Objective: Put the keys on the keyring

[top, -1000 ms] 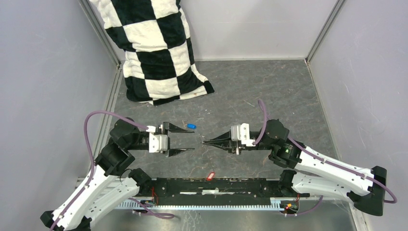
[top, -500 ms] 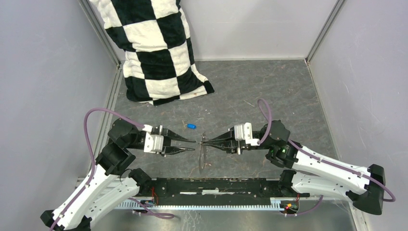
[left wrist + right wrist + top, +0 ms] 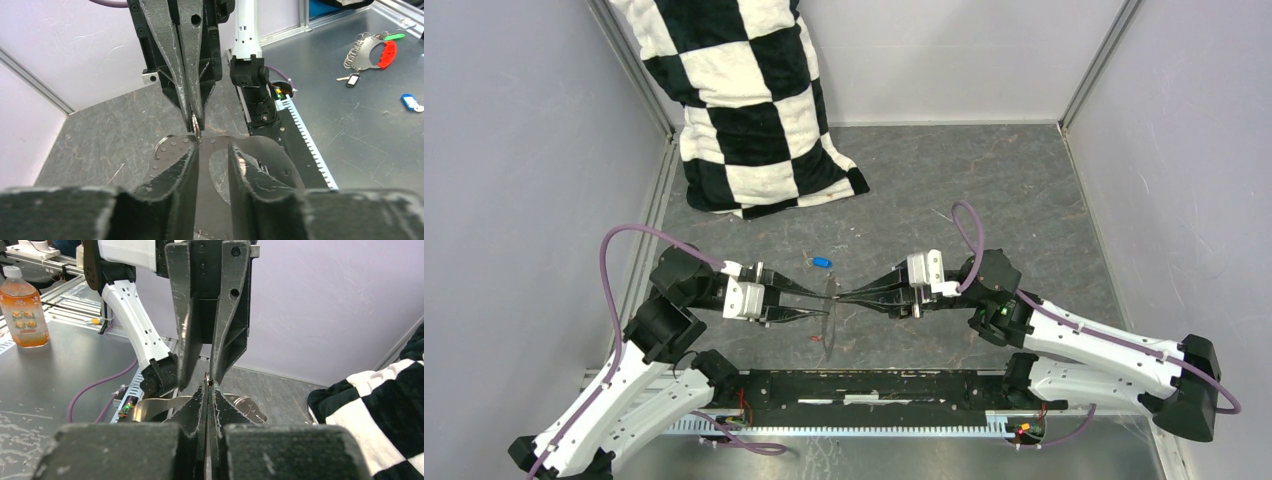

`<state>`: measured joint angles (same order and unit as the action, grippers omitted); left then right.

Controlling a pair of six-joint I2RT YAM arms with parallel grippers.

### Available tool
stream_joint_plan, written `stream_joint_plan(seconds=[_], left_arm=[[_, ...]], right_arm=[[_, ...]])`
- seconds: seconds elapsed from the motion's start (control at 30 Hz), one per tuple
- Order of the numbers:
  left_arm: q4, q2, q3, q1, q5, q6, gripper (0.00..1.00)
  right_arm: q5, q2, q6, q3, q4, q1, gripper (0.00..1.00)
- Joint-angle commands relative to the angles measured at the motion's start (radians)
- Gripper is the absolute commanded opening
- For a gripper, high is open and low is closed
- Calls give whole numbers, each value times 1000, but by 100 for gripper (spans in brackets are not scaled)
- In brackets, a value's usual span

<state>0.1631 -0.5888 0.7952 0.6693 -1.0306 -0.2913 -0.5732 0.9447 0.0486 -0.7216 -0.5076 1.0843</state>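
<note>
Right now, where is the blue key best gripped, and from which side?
Pinch the blue key by its plastic head, across the narrow width, coming straight down: it lies flat on the table, lengthwise left to right, and the head looks like its bulkiest part.

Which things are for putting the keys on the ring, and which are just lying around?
For the job: keyring, blue key.
Just lying about: checkered pillow, orange drink bottle.
</note>
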Motion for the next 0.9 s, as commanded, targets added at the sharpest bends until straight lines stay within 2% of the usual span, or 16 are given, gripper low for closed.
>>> stream_joint_plan(seconds=[0.0, 0.27, 0.3, 0.37, 0.47, 0.87], left_arm=[[22, 7, -4, 0, 21, -62, 31], [-36, -7, -22, 0, 39, 20, 27], [-36, -7, -22, 0, 48, 25, 28], [-36, -8, -22, 0, 52, 27, 38], [-64, -9, -23, 0, 54, 48, 43], [-88, -12, -13, 0, 39, 79, 39]], right_arm=[[-16, -4, -20, 1, -91, 1, 0], [-36, 14, -47, 14, -147, 2, 0], [-38, 12, -69, 16, -150, 2, 0], [-39, 12, -76, 19, -154, 2, 0], [-41, 17, -79, 19, -151, 1, 0], [-13, 26, -56, 4, -92, 1, 0]])
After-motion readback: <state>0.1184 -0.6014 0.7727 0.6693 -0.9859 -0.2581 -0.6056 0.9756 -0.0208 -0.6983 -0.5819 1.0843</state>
